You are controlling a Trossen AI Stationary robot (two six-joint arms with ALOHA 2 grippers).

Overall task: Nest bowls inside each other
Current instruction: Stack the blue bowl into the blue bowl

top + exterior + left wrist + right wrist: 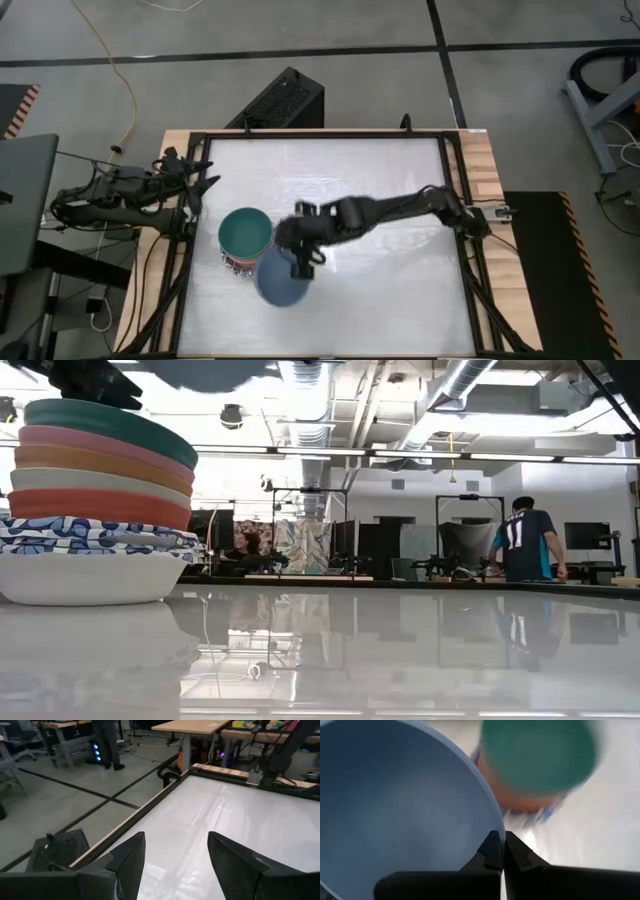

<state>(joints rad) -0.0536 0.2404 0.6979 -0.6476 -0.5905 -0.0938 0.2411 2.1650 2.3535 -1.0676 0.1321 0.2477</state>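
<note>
high view: the left hand waits open at the table's left edge, holding nothing. just right of it stands the stack of nested bowls, dark green on top, so most of the nesting looks done. the blue bowl is still out, just beside the stack on its near right, its rim pinched in the closed right hand. nothing stands between bowl and stack.
</note>
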